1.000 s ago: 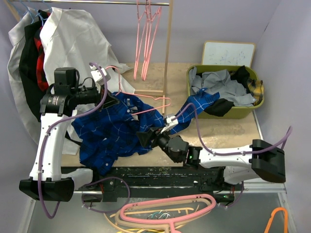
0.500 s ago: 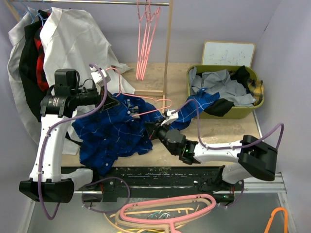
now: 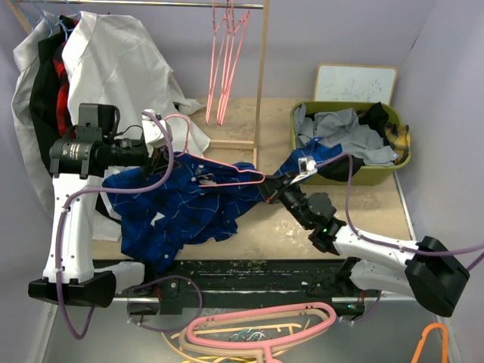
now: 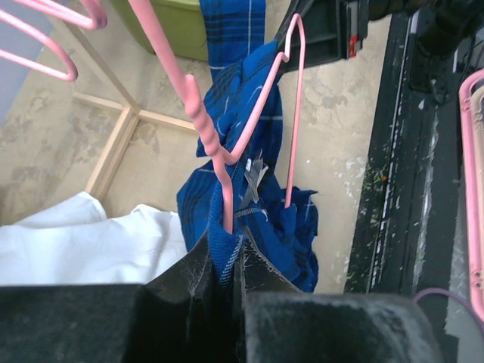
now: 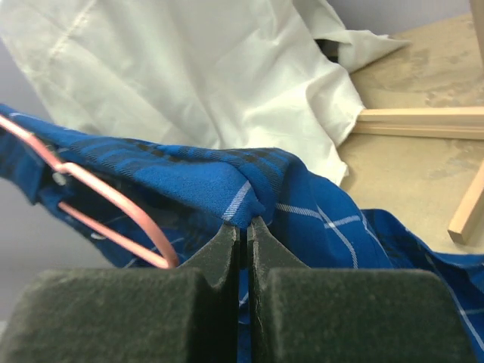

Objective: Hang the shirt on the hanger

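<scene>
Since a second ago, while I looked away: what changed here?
The right gripper, shut on the shirt, swung from mid-table out to the right, stretching the fabric toward the far end of the hanger. The left gripper, clamped on the collar, barely moved. Nothing was let go. The white garment and green bin stayed put.

Left tool [image 4: 228,243] and right tool [image 5: 244,231] each pinched closed, pointing toward each other.
</scene>
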Robot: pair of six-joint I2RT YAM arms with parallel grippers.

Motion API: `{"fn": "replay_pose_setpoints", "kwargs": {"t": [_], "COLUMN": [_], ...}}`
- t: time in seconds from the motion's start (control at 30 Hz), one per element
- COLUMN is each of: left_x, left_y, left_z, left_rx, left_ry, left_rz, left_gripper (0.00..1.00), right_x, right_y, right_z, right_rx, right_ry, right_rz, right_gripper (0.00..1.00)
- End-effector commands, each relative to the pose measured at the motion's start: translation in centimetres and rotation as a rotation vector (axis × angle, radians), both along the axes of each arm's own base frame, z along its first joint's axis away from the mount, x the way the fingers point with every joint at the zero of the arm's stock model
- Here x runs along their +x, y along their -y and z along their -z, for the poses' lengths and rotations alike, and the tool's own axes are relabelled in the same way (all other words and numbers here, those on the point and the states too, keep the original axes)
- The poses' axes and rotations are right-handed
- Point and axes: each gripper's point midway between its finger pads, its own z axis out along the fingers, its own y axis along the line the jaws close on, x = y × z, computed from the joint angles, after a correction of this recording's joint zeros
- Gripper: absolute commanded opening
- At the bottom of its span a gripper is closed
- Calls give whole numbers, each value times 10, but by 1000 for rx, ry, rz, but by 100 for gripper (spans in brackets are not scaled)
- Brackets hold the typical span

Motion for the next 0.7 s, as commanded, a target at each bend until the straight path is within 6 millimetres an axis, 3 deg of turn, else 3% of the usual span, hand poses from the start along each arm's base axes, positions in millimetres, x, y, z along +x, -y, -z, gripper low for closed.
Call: {"fn": "replay_pose_setpoints", "kwargs": {"t": [0.0, 0.17, 0.33, 0.47, 0.67], "left_x": [8, 41, 67, 72, 66], "left_y": [-9, -31, -44, -49, -55], "left_z": [-12, -5, -14, -12, 4], "left_rx": [79, 202, 230, 273, 353], "left_ry": [143, 201, 257, 276, 277], "left_rz": [21, -104, -215, -221, -167], "left_gripper": [0, 0, 0, 0, 0], "right_x": [-4, -5, -7, -4, 2], "right_y": [8, 10, 7, 19, 54], "right_z": [-11, -14, -2, 8, -7], "right_rx": [0, -47, -139, -240, -352], "right_ry": [54, 58, 10, -54, -60], "right_rz": [-63, -99, -129, -83, 62], "right_gripper": [0, 0, 0, 0, 0]}}
